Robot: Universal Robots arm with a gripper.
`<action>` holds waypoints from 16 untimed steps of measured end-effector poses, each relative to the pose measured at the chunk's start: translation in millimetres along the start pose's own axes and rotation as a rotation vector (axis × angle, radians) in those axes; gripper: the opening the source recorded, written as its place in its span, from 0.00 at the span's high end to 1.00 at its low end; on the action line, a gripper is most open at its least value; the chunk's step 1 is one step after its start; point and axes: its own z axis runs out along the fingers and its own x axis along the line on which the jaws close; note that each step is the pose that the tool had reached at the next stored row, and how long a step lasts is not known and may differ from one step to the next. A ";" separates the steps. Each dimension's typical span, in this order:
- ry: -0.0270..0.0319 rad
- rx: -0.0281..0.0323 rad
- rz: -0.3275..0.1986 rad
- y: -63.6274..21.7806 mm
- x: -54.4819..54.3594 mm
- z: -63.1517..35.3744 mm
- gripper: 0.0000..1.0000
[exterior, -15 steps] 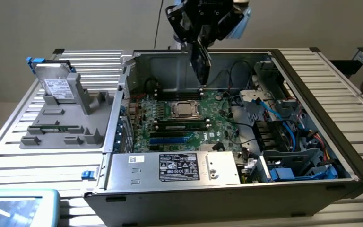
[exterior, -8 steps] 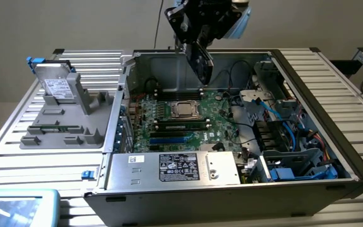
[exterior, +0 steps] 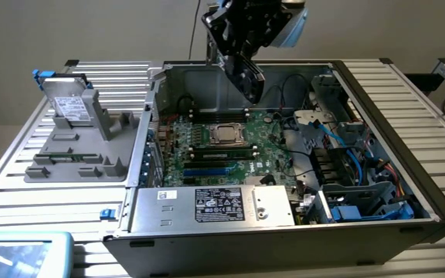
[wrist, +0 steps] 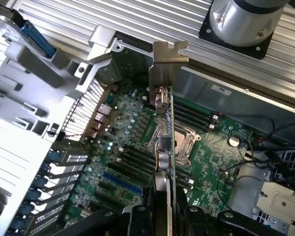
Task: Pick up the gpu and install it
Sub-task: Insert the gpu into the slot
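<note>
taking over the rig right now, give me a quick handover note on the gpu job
Gripper: shut on the gpu, with the card clamped edge-on between its fingers.
Gpu: held in the air over the open computer case, above the motherboard and apparently clear of it. Its silver bracket is at the end away from the gripper.
Done: the card is picked up and brought over the case.
Left: the install. The card is not in any slot, and the blue slots on the board have nothing in them.
</note>
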 end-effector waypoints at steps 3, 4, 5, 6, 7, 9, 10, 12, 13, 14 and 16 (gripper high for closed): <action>0.0097 0.0014 -0.053 0.0 0.0 0.2 0.72; 0.0131 0.0020 -0.072 0.0 0.0 0.2 0.72; 0.0161 0.0026 -0.090 0.0 0.0 0.2 0.72; 0.0191 0.0033 -0.107 0.0 0.0 0.3 0.72; 0.0222 0.0039 -0.125 -0.1 0.0 0.4 0.72; 0.0286 0.0053 -0.161 -0.1 0.0 0.5 0.72; 0.0318 0.0060 -0.179 -0.1 0.0 0.6 0.72; 0.0384 0.0074 -0.214 -0.1 0.0 0.8 0.72; 0.0418 0.0081 -0.232 -0.2 0.0 0.9 0.72; 0.0451 0.0088 -0.250 -0.2 0.0 1.0 0.72; 0.0520 0.0104 -0.287 -0.2 0.0 1.1 0.72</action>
